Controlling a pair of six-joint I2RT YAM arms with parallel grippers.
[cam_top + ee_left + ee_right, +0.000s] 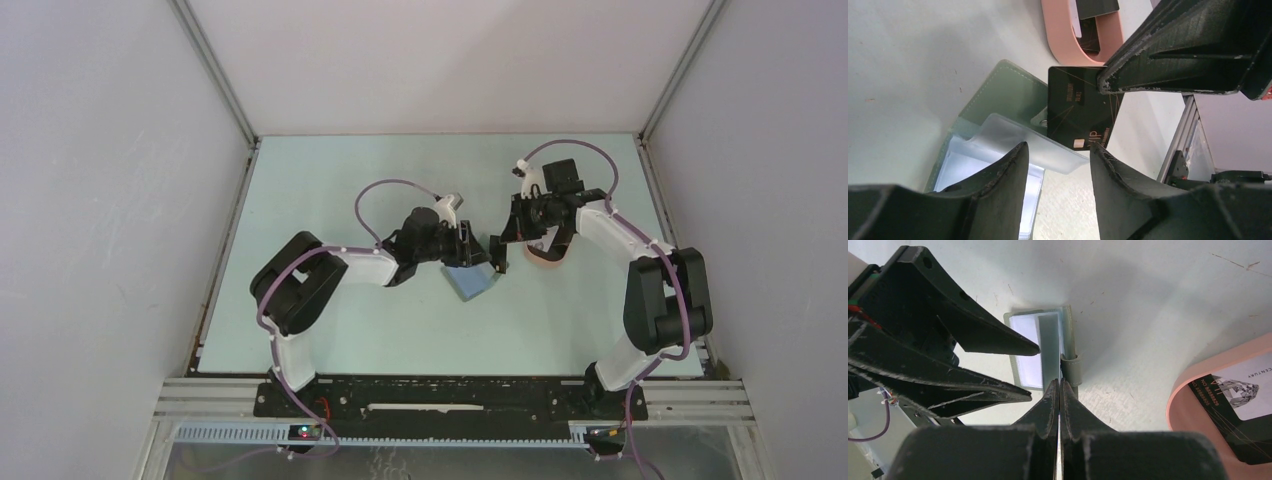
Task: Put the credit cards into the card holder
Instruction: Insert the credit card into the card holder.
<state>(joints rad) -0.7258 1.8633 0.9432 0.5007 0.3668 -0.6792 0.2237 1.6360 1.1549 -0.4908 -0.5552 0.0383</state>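
The grey-green card holder (470, 286) lies open on the table, its clear inner sleeves up; it shows in the left wrist view (1008, 92) and the right wrist view (1028, 350). My right gripper (1059, 383) is shut on a black credit card (1075, 112) with gold print, held upright with its lower edge at the holder's sleeves. Its fingers (1173, 60) grip the card's top corner. My left gripper (1058, 148) is open just above a raised clear sleeve flap (1013, 137), touching nothing that I can see. In the top view both grippers (474, 256) (498, 258) meet over the holder.
A salmon-pink oval tray (1184, 390) stands right of the holder, also seen from above (545, 260) and in the left wrist view (1060, 40). Black and white cards lie in it. The cell's metal frame rail (1188, 130) runs along the table edge.
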